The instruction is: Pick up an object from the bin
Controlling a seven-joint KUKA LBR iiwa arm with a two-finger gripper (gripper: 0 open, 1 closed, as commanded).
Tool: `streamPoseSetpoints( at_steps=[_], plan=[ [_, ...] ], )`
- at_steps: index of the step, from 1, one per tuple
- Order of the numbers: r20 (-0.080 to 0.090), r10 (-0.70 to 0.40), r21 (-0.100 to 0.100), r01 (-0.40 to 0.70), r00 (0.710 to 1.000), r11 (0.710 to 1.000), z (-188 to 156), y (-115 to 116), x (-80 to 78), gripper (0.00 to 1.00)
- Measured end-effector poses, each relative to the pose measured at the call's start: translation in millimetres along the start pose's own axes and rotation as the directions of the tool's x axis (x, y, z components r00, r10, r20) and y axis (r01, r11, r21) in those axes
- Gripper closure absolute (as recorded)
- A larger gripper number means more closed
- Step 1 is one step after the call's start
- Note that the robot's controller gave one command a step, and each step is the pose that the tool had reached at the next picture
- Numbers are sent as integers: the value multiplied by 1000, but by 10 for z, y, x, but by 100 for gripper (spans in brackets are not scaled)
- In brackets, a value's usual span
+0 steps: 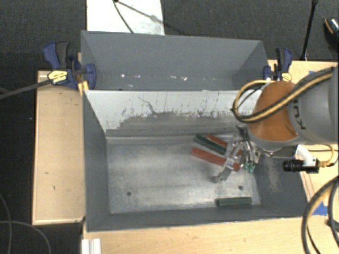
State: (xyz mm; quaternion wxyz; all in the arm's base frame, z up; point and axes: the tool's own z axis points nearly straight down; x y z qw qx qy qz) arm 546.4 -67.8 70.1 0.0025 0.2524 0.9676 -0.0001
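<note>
My gripper hangs low over the right half of the bin floor, its fingertips close to the metal. Just up and left of it lie three long flat bars side by side: a dark green one, a red one behind it, and another red one nearest the fingers. The near end of that red bar sits under the gripper body. A dark green flat block lies by the front wall, below the gripper. I see nothing between the fingers.
The arm with its orange cover and yellow-black cables comes in over the bin's right wall. The bars lie close to the back slope of the bin.
</note>
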Motion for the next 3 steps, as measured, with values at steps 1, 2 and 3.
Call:
streamPoseSetpoints(
  at_steps=[1, 2, 3],
  plan=[
    [1, -2, 0, 2, 1000, 1000, -12, 1, -10, 100],
    [1, -10, -2, 10, 1000, 1000, -419, 7, -25, 100],
    [1, -18, -2, 18, 1000, 1000, -808, 14, -39, 100]
  ],
)
